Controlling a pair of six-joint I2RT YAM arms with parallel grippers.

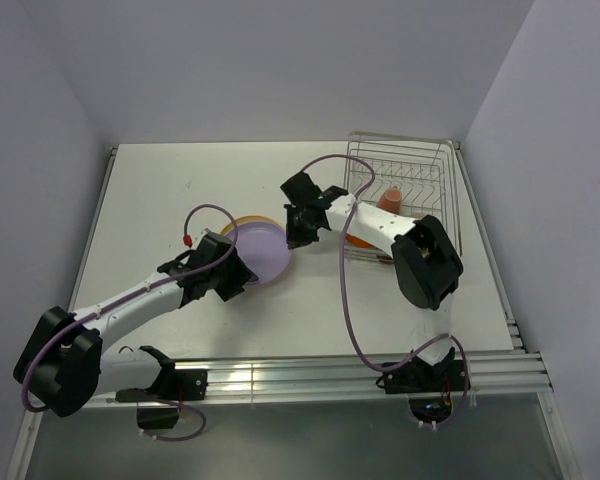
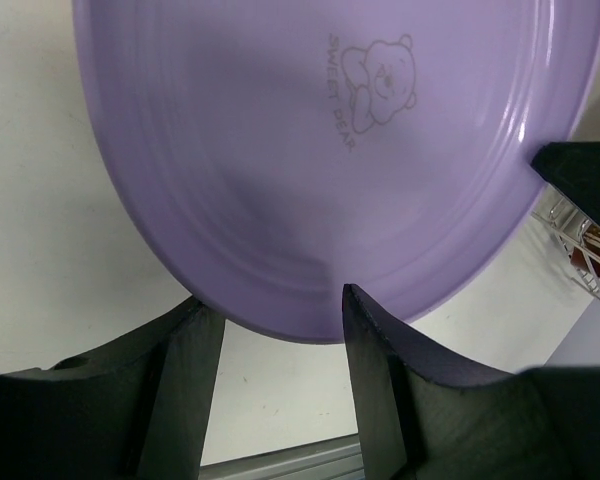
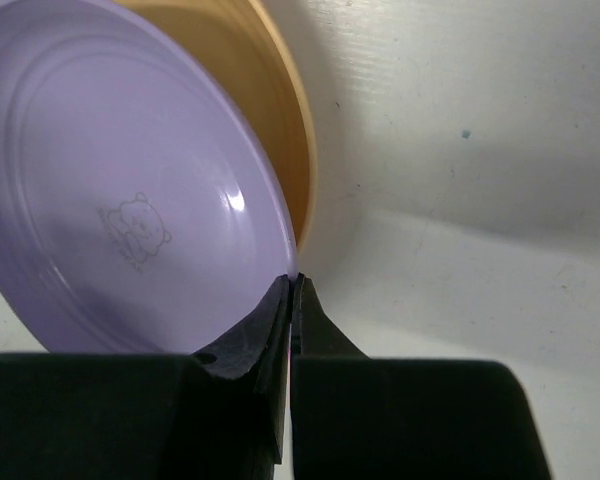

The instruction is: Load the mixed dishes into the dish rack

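Note:
The large lilac plate [image 1: 263, 252] with a bear print is tilted at mid-table, held up by my right gripper above an orange bowl [image 1: 242, 224]. My right gripper [image 1: 296, 238] is shut on the plate's right rim; in the right wrist view [image 3: 292, 282] its fingers pinch the edge of the plate [image 3: 130, 190] in front of the bowl [image 3: 280, 120]. My left gripper [image 1: 240, 274] is open, its fingers [image 2: 375, 350] straddling the plate's near rim [image 2: 310, 200] without closing on it. The silver dish rack [image 1: 420, 165] stands at the back right with a pink mug [image 1: 389, 199] in it.
An orange dish [image 1: 358, 241] lies at the rack's near end under my right arm. The rack's wires also show in the left wrist view [image 2: 580, 235]. White walls close in the table on the left, back and right. A metal rail [image 1: 310, 372] runs along the near edge.

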